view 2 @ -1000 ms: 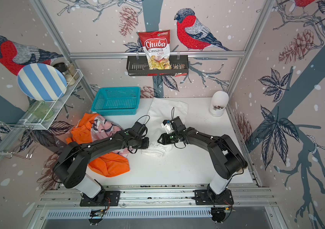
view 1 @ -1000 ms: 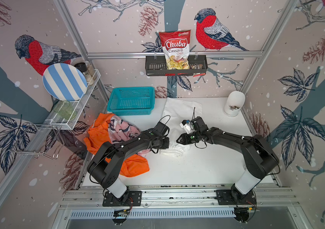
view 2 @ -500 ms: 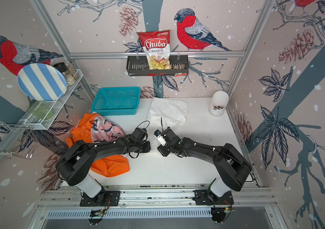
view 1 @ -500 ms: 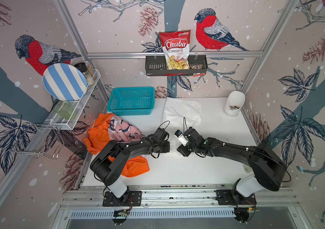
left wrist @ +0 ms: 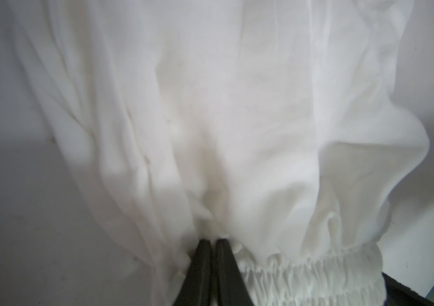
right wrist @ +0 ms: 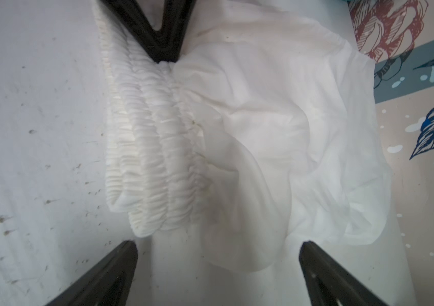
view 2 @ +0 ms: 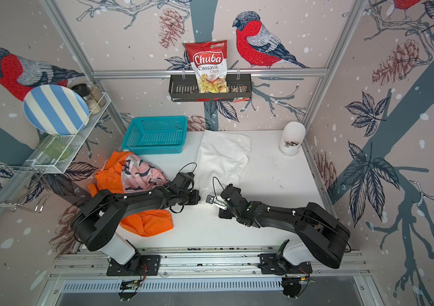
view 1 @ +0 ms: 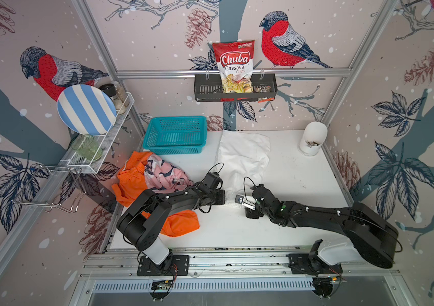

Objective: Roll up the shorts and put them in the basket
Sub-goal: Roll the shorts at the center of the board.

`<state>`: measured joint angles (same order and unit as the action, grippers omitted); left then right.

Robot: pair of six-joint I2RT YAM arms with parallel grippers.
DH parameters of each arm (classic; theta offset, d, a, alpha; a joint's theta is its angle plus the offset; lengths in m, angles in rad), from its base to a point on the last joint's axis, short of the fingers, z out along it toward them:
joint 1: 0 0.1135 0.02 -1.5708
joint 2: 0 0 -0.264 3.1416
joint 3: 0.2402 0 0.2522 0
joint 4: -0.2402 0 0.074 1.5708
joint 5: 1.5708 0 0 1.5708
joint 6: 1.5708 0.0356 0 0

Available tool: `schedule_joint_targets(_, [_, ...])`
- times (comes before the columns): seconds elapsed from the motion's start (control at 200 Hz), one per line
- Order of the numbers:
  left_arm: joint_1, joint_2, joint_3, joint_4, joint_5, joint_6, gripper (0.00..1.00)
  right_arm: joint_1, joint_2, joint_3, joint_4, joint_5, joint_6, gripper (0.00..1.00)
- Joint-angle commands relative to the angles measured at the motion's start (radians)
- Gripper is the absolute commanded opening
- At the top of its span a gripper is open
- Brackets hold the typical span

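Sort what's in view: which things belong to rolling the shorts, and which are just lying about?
In the job: white shorts, pinched at the waistband by the left gripper; open right gripper; pink shark-print shorts; orange shorts.
Lying about: teal basket, chips bag, striped plate, white jar.

bird-print walls [view 1: 157, 39]; white table [view 1: 226, 233]

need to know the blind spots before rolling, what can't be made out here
Orange shorts: middle hidden under the left arm and pink shorts, both top views.
Left gripper: how much of the white shorts it pinches; folds cover its tips, left wrist view.
White jar contents: too small, top views.
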<state>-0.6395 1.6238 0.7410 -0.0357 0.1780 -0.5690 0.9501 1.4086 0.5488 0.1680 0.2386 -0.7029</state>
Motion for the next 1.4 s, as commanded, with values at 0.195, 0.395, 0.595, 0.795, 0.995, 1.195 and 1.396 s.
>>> schedule_joint_targets(0.195, [0.007,0.019,-0.008,-0.207,-0.011,0.058,0.12,0.061,0.145,-0.165,0.534,0.203,-0.4,1.0])
schedule_joint_targets(0.395, [0.01,0.019,-0.008,-0.216,0.002,0.071,0.12,0.12,0.247,-0.211,0.772,0.214,-0.473,1.0])
schedule_joint_targets(0.595, [0.014,0.019,-0.015,-0.213,0.009,0.072,0.12,0.166,0.25,-0.197,0.741,0.165,-0.479,0.99])
schedule_joint_targets(0.795, [0.014,0.016,-0.015,-0.213,0.011,0.067,0.12,0.157,0.336,-0.156,0.755,0.22,-0.538,0.89])
schedule_joint_targets(0.995, [0.017,0.006,-0.016,-0.221,0.006,0.069,0.12,0.146,0.33,-0.13,0.69,0.2,-0.558,0.76])
schedule_joint_targets(1.195, [0.023,-0.004,-0.026,-0.219,0.006,0.07,0.12,0.127,0.219,-0.118,0.486,0.158,-0.512,0.8])
schedule_joint_targets(1.396, [0.027,-0.005,-0.024,-0.217,0.013,0.073,0.12,0.123,0.235,-0.126,0.516,0.183,-0.54,0.85])
